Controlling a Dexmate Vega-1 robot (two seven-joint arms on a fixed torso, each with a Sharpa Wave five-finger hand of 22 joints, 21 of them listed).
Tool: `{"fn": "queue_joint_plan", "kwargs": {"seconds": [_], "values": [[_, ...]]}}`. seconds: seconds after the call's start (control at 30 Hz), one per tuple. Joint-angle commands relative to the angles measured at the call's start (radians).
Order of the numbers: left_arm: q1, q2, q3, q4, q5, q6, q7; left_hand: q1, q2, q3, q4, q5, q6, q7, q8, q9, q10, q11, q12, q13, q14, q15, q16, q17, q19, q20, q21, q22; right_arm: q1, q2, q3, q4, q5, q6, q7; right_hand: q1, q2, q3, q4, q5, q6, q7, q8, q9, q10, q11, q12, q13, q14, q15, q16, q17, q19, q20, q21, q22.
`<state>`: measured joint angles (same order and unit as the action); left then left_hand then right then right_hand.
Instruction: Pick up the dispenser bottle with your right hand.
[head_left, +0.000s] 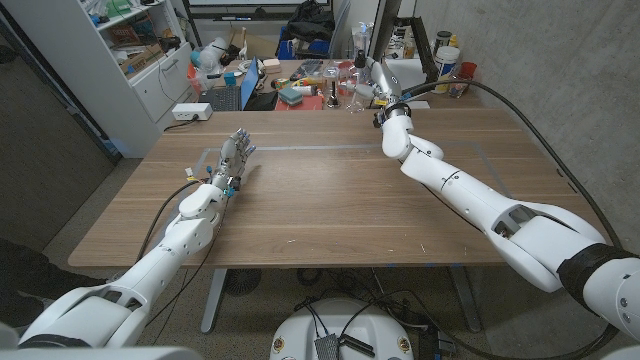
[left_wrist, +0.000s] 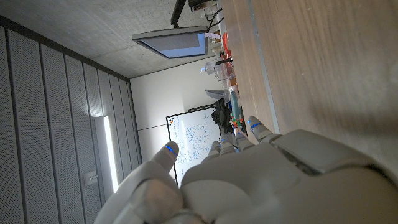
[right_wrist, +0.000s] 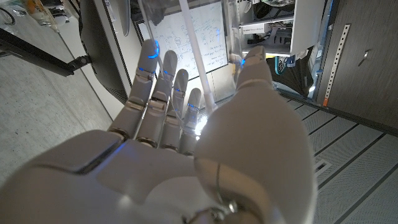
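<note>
bare wooden table (head_left: 330, 200) between both arms, clutter (head_left: 300, 85) crowding the far edge

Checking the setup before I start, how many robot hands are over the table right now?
2. The left hand is over the table's left side, holding nothing. The right hand is at the far edge, its fingers around a clear dispenser bottle.

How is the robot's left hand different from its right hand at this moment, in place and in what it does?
The left hand stands over the bare table's left side with fingers apart, holding nothing; the right hand reaches to the far edge and grips a clear dispenser bottle. The left arm is bent near, the right arm stretched out. Both hands are grey.
</note>
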<state>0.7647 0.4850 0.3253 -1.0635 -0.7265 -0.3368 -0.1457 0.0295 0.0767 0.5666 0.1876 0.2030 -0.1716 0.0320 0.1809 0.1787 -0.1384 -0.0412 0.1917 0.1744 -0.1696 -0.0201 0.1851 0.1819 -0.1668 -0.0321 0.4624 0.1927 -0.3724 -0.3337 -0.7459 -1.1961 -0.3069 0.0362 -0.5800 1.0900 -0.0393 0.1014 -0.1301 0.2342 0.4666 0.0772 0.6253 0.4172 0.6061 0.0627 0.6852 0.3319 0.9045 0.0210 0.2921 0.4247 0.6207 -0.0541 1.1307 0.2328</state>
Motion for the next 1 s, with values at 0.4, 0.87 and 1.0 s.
{"fn": "queue_joint_plan", "kwargs": {"seconds": [0.4,0.87,1.0], "values": [[0.013,0.005,-0.001,-0.022,0.000,0.003,0.010,-0.003,0.097,-0.002,-0.001,0.006,-0.022,-0.006,0.007,0.002,-0.005,-0.004,0.005,0.005,-0.054,-0.001,0.004,0.001,-0.058,-0.051,-0.004,0.003,-0.010,-0.019,0.015,-0.049,-0.013,-0.023,0.006,0.164,0.176,0.013,0.007,0.003,0.205,-0.131,0.012,-0.003,0.134,-0.127,0.005,0.003,0.152,-0.249,-0.008,0.007,0.000,-0.158,0.003,-0.008],[0.020,0.008,0.001,-0.038,0.002,0.006,0.019,-0.003,0.097,-0.003,-0.001,0.006,-0.021,-0.005,0.007,0.002,-0.005,-0.003,0.005,0.005,-0.054,0.000,0.004,0.001,-0.058,-0.051,-0.005,0.003,-0.011,-0.027,0.024,-0.071,-0.022,-0.026,0.004,0.167,0.176,0.014,0.006,0.003,0.206,-0.131,0.019,-0.005,0.138,-0.129,0.007,0.004,0.154,-0.249,-0.011,0.011,0.000,-0.159,0.008,-0.014],[0.022,0.008,0.001,-0.044,0.003,0.005,0.024,-0.004,0.097,-0.003,0.000,0.006,-0.021,-0.005,0.007,0.002,-0.005,-0.003,0.005,0.005,-0.054,0.000,0.004,0.001,-0.058,-0.051,-0.005,0.004,-0.012,-0.030,0.025,-0.076,-0.024,-0.027,0.005,0.167,0.176,0.014,0.007,0.002,0.206,-0.131,0.022,-0.005,0.138,-0.131,0.006,0.003,0.156,-0.249,-0.012,0.013,-0.001,-0.159,0.009,-0.016]]}}
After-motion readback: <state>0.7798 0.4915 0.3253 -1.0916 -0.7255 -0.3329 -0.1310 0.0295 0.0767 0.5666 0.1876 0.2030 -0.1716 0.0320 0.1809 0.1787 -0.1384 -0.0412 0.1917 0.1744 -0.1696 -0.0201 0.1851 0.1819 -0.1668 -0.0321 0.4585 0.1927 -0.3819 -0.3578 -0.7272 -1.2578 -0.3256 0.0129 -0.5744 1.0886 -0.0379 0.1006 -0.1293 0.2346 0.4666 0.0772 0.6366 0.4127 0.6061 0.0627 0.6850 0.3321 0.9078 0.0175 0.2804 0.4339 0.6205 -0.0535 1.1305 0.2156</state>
